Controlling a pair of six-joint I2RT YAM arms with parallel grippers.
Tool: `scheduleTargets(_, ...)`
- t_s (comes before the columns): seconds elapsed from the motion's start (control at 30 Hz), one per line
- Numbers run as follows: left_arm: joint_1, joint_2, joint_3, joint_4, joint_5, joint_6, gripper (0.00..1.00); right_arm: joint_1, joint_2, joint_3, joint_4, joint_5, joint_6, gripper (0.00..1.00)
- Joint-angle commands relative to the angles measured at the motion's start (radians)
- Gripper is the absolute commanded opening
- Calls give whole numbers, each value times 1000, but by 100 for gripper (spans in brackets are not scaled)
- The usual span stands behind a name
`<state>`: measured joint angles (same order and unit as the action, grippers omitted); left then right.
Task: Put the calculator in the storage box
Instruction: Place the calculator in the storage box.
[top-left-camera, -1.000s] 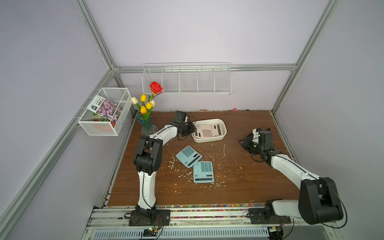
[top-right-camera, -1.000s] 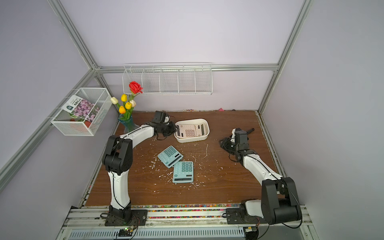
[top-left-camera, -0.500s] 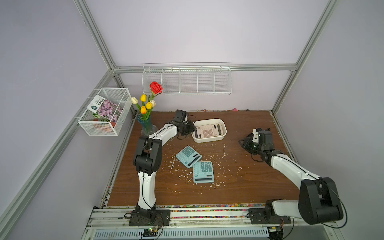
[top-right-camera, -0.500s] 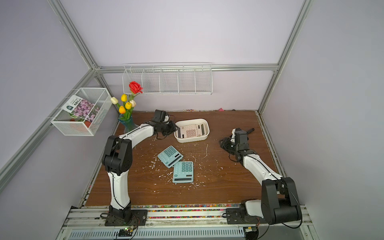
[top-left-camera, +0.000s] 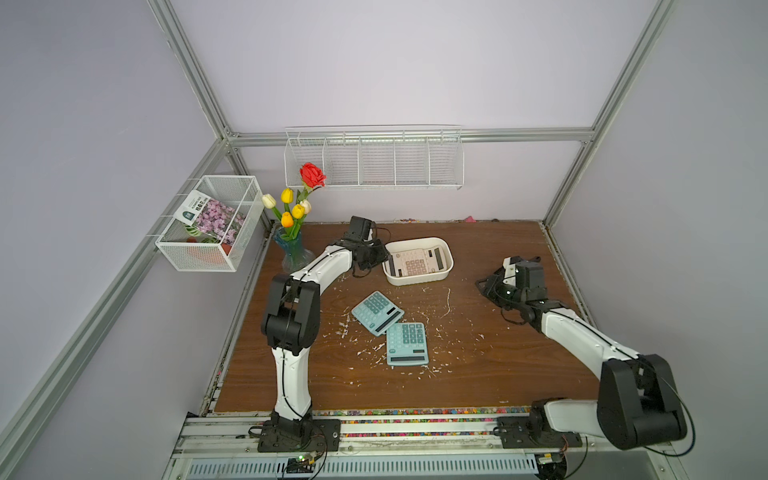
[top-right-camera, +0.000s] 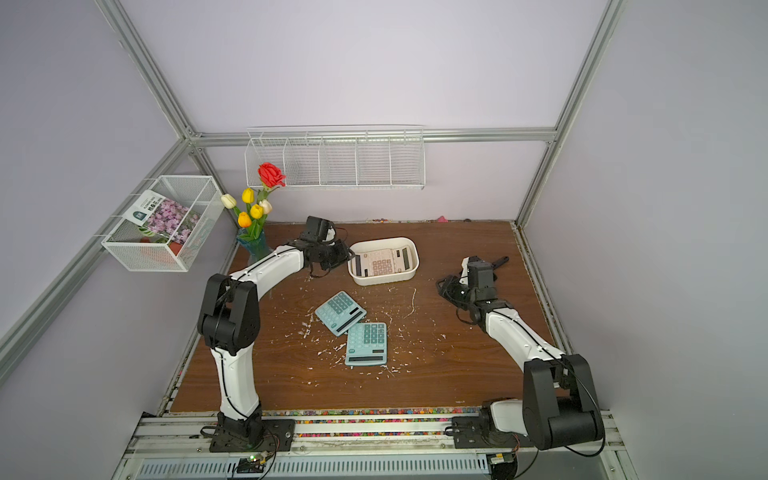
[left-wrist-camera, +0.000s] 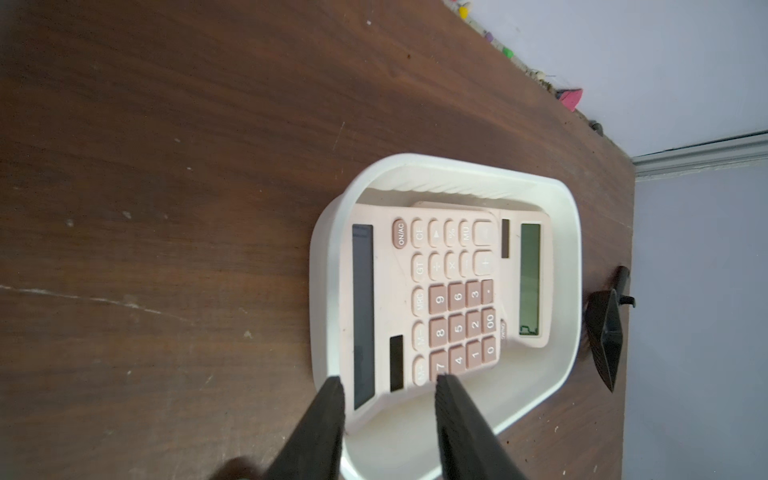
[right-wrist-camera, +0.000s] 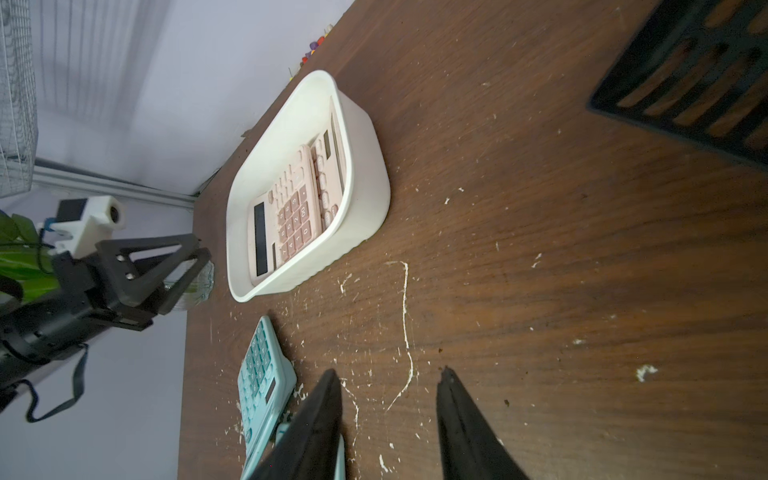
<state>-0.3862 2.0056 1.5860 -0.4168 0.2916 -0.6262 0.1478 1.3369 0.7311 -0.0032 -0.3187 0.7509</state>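
Note:
The storage box (top-left-camera: 417, 240) is a shallow white tub at the back of the brown table, also in a top view (top-right-camera: 382, 240). Two pink calculators (left-wrist-camera: 453, 291) lie overlapped inside it. Two teal calculators (top-left-camera: 377, 312) (top-left-camera: 406, 344) lie on the table in front of the box. My left gripper (left-wrist-camera: 388, 379) is open at the box's left end. One of its fingers (left-wrist-camera: 328, 419) is outside the rim (left-wrist-camera: 457, 160) and the other is above the inside; it holds nothing. My right gripper (right-wrist-camera: 388, 370) is open above bare table to the right, away from the box (right-wrist-camera: 365, 166).
A blue vase of flowers (top-left-camera: 293, 249) stands just left of my left arm. A long wire rack (top-left-camera: 374, 162) hangs on the back wall and a mesh basket (top-left-camera: 208, 224) on the left wall. White flecks (top-left-camera: 446, 299) litter the table.
My left gripper's jaws have widened and it has drawn back slightly from the box. The right arm has not moved.

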Motion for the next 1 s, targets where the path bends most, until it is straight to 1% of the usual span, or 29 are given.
scheduleTargets(0.0, 9, -135, 16, -23, -24, 29, 41, 41, -36, 29, -41, -29, -42, 42)
scheduleTargets(0.07, 17, -202, -14, -33, -30, 35, 41, 80, -53, 29, -56, -23, -37, 42)
scheduleTargets(0.17, 33, -315, -83, -41, -44, 42, 40, 169, -95, 6, -46, 7, 39, 41)
scheduleTargets(0.23, 45, -389, -142, -49, -49, 53, 38, 256, -151, -26, -7, 95, 126, 39)
scheduleTargets(0.3, 56, -465, -213, -56, -55, 58, 34, 353, -201, -61, 48, 204, 241, 37)
scheduleTargets(0.37, 62, -531, -287, -49, -62, 61, 31, 441, -222, -61, 36, 305, 354, 34)
scheduleTargets(0.47, 65, -623, -402, -28, -82, 61, 25, 580, -225, -59, -8, 449, 539, 34)
scheduleTargets(0.57, 68, -693, -492, -23, -99, 64, 23, 706, -202, -62, -35, 560, 710, 34)
scheduleTargets(0.6, 69, -711, -518, -25, -105, 65, 23, 741, -186, -57, -44, 584, 764, 33)
scheduleTargets(0.7, 70, -761, -564, -33, -121, 66, 24, 813, -130, -27, -69, 630, 871, 33)
scheduleTargets(0.87, 82, -824, -599, -69, -164, 61, 26, 898, -38, 46, -139, 702, 980, 32)
scheduleTargets(0.97, 95, -854, -618, -85, -178, 57, 31, 917, 32, 73, -105, 698, 1001, 32)
